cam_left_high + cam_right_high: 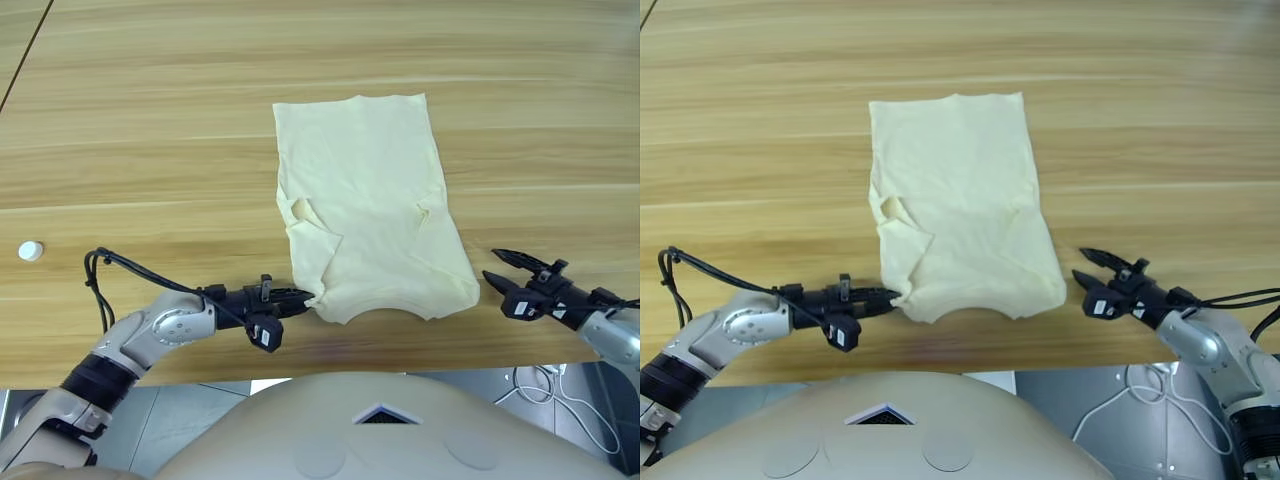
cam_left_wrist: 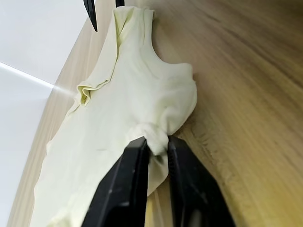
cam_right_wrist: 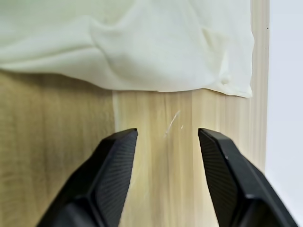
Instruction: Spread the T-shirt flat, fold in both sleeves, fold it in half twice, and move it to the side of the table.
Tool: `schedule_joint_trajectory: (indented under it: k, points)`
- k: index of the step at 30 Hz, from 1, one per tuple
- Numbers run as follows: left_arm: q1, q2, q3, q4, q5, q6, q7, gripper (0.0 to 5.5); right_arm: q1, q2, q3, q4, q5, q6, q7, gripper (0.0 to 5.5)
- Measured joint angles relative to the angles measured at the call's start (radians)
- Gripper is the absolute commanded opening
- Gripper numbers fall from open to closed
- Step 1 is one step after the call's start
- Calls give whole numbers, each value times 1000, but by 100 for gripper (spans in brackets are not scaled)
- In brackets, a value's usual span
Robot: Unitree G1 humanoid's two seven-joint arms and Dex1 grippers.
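Left eye view: the pale yellow cotton T-shirt (image 1: 365, 200) lies on the light wooden table (image 1: 150, 120), sleeves folded in, its collar end nearest the robot. At that end's left corner, the left gripper (image 1: 308, 297) pinches a bunched bit of the T-shirt's fabric between its black fingers (image 2: 135, 179). The right gripper (image 1: 491, 263) sits just beside the T-shirt's right corner, spread and not touching it. A small white round cap (image 1: 31, 251) lies well to the T-shirt's left.

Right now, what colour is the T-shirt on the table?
Plain pale-yellow T-shirt; clearest in left eye view.
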Motion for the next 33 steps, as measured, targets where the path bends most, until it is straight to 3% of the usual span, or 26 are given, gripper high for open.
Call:
schedule_joint_trajectory:
  k: [3,13,28,33]
  points:
    - [11,1,20,-7,-6,2,0,8,1,-7,3,-5,0,-6,17,241]
    - [218,112,137,-107,-73,74,-13,4,160,-42,-3,-191,79,-51,132,241]
    - [206,55,138,-109,-53,86,-15,4,123,-2,40,-239,84,-50,205,241]
    - [206,48,142,-106,-53,85,-15,4,127,-1,44,-239,84,-63,208,156]
